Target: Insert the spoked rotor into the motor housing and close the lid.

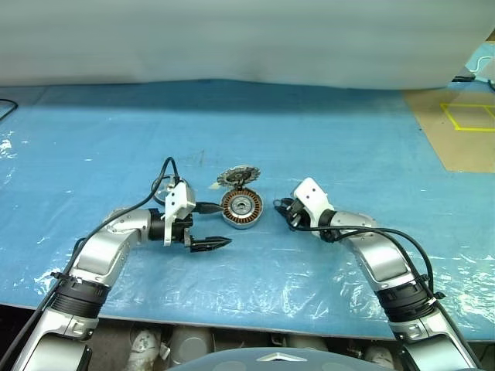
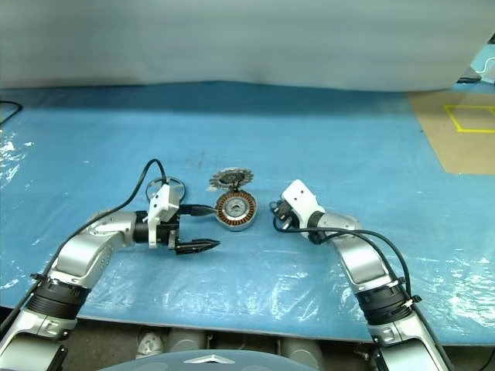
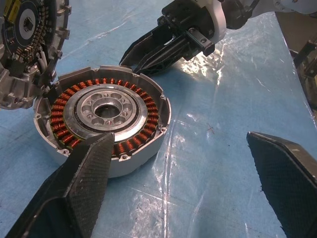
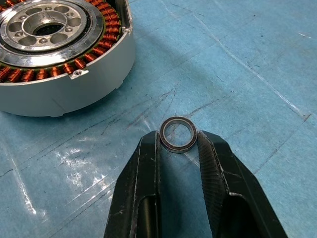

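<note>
Right gripper (image 4: 179, 141), black fingers pinched on a small thin silver-grey bearing ring (image 4: 178, 134) flat on blue plastic-covered table (image 1: 348, 147), probably to lift it; round silver motor housing (image 4: 59, 54) with copper windings sits near, beyond its tips, ribbed lid (image 1: 239, 177) propped behind, spoked rotor (image 2: 166, 188) farthest.

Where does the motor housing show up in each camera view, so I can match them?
Left eye view: motor housing at centre, between both arms.
Right eye view: same place, slightly left of centre.
Left wrist view: close up, just past a finger of the left gripper.
Right wrist view: beyond the fingertips, partly cut off.
Shared landmark: the right gripper, pinching a small ring beside the housing.
</note>
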Motion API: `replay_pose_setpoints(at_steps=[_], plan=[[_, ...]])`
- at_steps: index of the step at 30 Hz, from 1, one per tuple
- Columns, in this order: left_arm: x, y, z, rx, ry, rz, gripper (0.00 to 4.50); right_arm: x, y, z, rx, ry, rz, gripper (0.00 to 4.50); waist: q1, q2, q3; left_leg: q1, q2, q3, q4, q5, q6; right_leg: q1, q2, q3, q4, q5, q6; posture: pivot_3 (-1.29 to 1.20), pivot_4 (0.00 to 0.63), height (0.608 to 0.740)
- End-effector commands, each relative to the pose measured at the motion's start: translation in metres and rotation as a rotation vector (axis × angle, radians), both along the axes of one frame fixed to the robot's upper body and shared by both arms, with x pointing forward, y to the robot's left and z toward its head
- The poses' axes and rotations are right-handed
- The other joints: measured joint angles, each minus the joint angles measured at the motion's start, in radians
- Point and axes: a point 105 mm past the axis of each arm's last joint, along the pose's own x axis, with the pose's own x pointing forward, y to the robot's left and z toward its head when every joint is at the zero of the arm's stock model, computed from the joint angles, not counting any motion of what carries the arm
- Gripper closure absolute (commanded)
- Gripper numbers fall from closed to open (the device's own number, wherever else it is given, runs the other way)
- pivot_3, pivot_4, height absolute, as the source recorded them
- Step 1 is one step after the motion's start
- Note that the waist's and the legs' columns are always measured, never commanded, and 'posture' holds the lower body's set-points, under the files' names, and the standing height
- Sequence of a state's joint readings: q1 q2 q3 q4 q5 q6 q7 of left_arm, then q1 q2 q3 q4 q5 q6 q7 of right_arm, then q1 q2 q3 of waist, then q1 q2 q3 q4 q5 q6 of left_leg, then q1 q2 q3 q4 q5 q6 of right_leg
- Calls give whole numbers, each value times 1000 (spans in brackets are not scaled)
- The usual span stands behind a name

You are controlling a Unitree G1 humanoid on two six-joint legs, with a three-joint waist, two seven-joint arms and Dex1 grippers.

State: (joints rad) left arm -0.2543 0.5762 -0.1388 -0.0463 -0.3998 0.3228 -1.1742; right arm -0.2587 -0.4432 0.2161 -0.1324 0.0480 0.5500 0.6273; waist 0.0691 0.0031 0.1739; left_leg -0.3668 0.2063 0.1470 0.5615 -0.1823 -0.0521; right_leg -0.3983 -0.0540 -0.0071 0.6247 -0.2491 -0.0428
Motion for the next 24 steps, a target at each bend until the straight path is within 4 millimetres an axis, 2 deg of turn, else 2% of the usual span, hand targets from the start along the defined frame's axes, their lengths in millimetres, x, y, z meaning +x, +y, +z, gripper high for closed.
replay_pose_setpoints(at_steps=[1,5,10,14,16,19,21,24], plan=[[1,2,6,-1,-33,-5,0,-4,0,-10,-33,31,7,3850,0,0,0,0,0,0,0,0,0,0,0,0,0,0,0,0,150,740],[1,3,6,-2,-32,-2,0,-2,-4,-5,-22,33,-3,3850,0,0,0,0,0,0,0,0,0,0,0,0,0,0,0,0,150,740],[1,5,10,-15,-39,8,0,-8,-6,33,64,-19,31,3850,1,0,0,-1,0,0,0,0,0,0,0,0,0,0,0,0,150,740],[3,9,11,-15,-47,24,0,-25,-1,68,136,-35,127,3850,2,0,0,-2,0,0,0,0,0,-2,0,0,0,0,1,0,150,740],[4,10,12,-15,-52,30,0,-33,3,76,151,-25,174,3850,1,0,0,-2,0,0,-1,0,0,-2,0,0,0,0,1,0,150,740],[6,10,13,-16,-62,37,0,-42,15,83,175,4,246,3850,1,0,0,-1,0,0,0,0,0,-2,0,0,0,0,0,0,150,740],[7,10,13,-20,-71,46,0,-45,27,78,181,50,304,3850,0,0,0,-1,0,0,0,0,0,-2,0,0,0,0,0,0,150,740],[10,10,14,-18,-88,58,0,-40,37,66,123,57,336,3850,1,0,0,-1,0,0,0,0,0,-2,0,0,0,0,0,0,150,740]])
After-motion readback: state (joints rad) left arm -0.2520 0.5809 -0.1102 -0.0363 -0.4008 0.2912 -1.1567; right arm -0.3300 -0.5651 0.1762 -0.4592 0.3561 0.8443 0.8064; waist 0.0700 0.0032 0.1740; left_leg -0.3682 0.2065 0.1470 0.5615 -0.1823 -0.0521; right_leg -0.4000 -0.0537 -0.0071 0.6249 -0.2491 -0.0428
